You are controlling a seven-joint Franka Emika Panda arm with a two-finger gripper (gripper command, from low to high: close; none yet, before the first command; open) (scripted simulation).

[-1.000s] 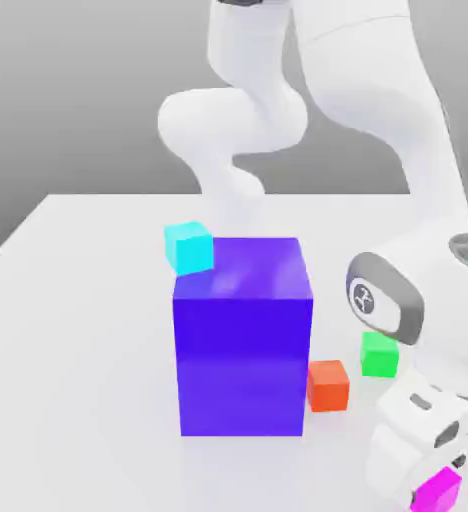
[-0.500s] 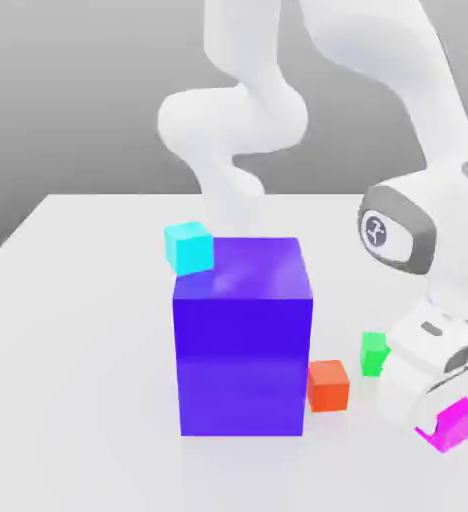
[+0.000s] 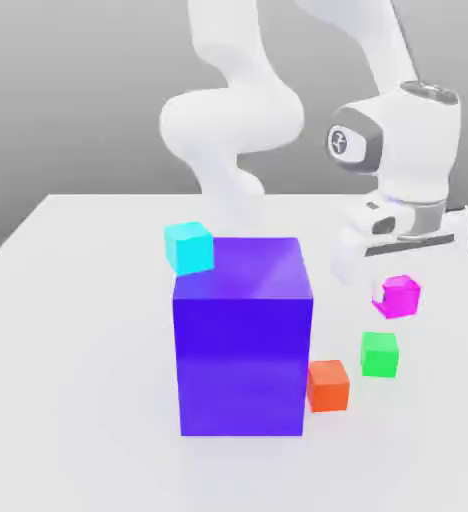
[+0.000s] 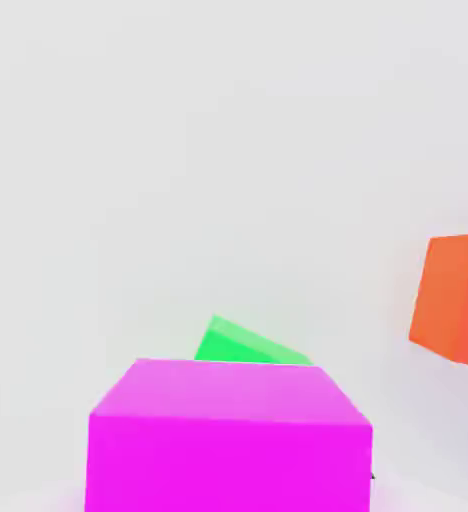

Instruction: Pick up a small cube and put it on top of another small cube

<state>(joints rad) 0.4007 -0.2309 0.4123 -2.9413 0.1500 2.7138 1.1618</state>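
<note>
Gripper (image 3: 396, 290) clamped on small magenta cube (image 3: 398, 297), held in air w/ green cube (image 3: 379, 354) just below; no readable text.

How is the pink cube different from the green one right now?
The pink cube is magenta and hangs in the air under the robot's hand; the green cube is bright green and sits on the white table, untouched. In the exterior view the pink one is above the green one. Both are small, plain cubes of similar size.

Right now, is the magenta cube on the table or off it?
Off it: the magenta cube hangs under the gripper, above the green cube.
</note>
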